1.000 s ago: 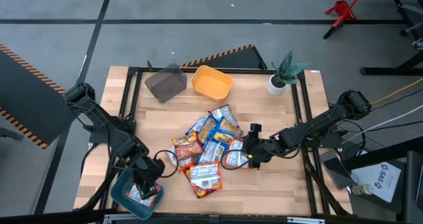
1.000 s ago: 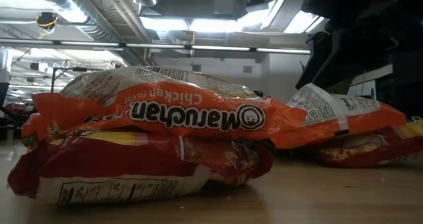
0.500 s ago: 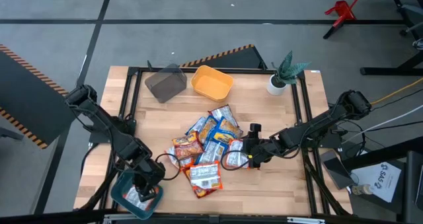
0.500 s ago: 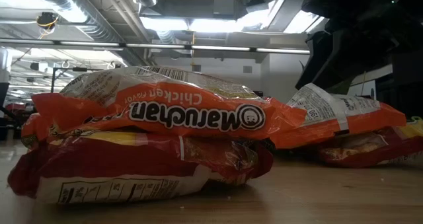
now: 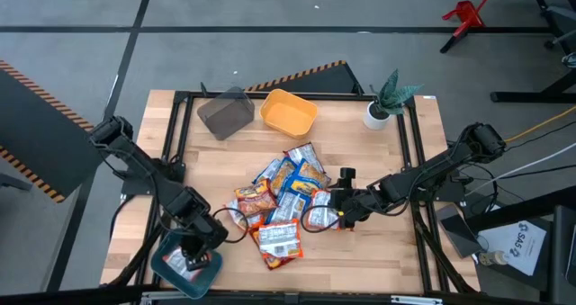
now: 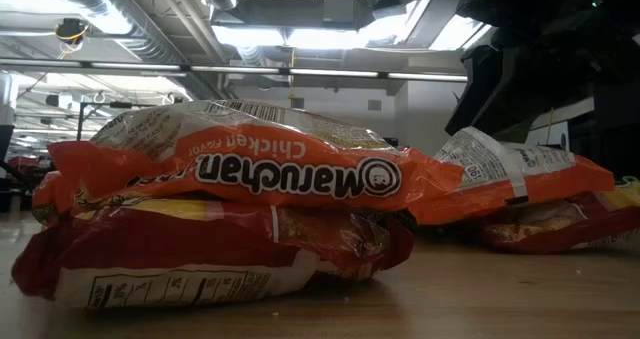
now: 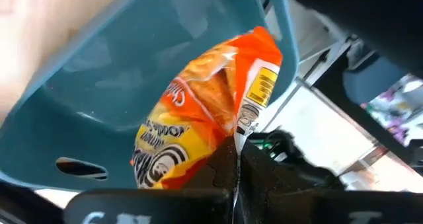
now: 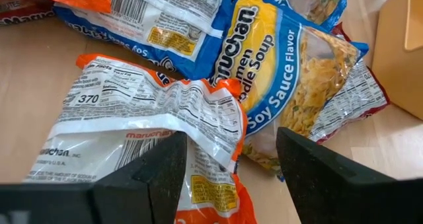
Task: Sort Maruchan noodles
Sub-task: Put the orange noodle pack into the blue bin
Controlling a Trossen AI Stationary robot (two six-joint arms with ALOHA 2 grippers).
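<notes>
High view: left gripper [image 5: 200, 254] sits over the teal bin [image 5: 167, 267] at the near left corner, pinched on an orange packet [image 7: 205, 118]; releasing it comes next; right gripper [image 5: 343, 217], fingers spread and empty, waits at the pile [image 5: 283, 201] mid-table.

**A robotics lab or workshop floor**

The wooden table [image 5: 360, 152] stands on bare grey concrete. Beside its far edge, orange-and-black hazard tape [image 5: 297, 75] marks the floor, and a red stand [image 5: 463, 17] sits well beyond it. Cables [image 5: 531, 125] trail off the table's right side. Above the table run exposed ducts [image 6: 100, 14] and strip lights [image 6: 300, 37].
</notes>
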